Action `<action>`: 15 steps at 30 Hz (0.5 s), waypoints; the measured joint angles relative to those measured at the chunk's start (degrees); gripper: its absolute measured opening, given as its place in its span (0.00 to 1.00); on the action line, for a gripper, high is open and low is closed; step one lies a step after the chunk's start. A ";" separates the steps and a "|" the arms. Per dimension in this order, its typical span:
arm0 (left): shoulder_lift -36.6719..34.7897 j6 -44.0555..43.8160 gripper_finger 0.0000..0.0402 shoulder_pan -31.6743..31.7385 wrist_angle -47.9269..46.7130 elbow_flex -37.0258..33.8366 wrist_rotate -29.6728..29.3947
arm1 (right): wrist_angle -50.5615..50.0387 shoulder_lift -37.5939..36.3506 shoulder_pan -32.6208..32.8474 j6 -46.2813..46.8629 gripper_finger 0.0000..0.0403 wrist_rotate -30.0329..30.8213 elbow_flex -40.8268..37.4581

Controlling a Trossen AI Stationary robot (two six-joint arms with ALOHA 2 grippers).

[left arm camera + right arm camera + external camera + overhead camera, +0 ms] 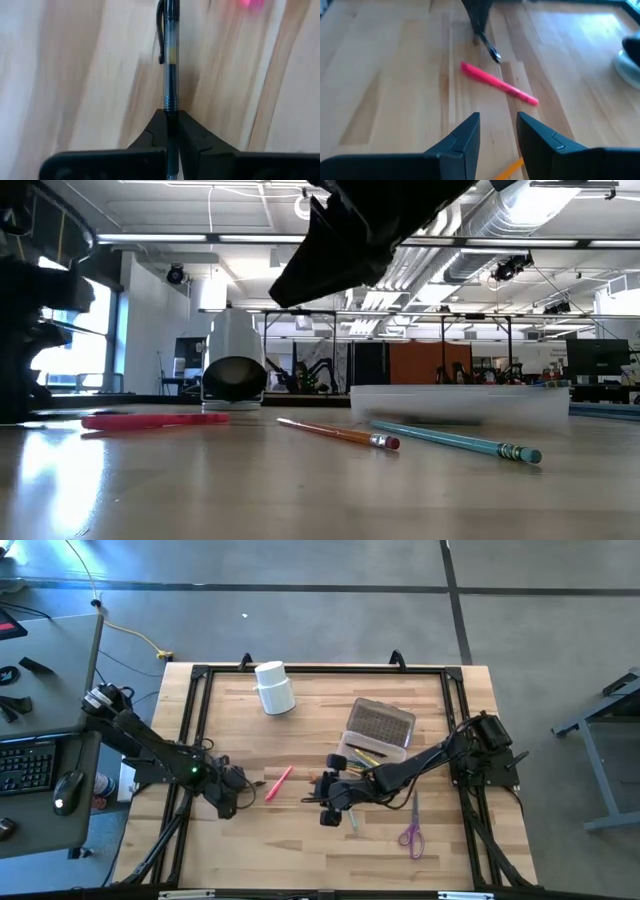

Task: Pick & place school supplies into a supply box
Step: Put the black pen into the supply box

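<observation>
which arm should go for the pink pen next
Right. The right hand is open and empty, with the pink pen lying just ahead of it. The left hand is already shut on a clear pen, so it must first drop that into the supply box.

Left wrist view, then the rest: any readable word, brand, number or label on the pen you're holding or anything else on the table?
None readable.
Black pen in the left hand: a yellowish band inside the clear barrel, no legible print.
Pink pen, supply box, white cup, pencils: no markings visible.
Background room signage in the low view: too small to read.
</observation>
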 joint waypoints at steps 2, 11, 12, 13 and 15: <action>-0.20 0.53 0.10 0.04 0.93 1.50 -2.39 | 2.05 0.24 -0.07 -1.16 0.28 0.21 0.02; -0.10 12.34 0.15 2.92 3.37 8.46 -6.88 | 2.80 -1.82 0.04 -0.72 0.28 1.96 0.00; -0.07 13.16 0.15 4.41 3.45 9.10 -6.34 | 2.76 -2.96 0.41 -0.90 0.28 2.03 0.02; -0.07 14.23 0.15 6.07 3.63 9.62 -5.73 | 2.55 -4.23 0.75 -1.00 0.28 2.31 0.20; -0.06 17.30 0.16 9.87 4.56 10.44 -4.70 | -0.09 -7.31 1.59 -1.29 0.28 3.93 0.24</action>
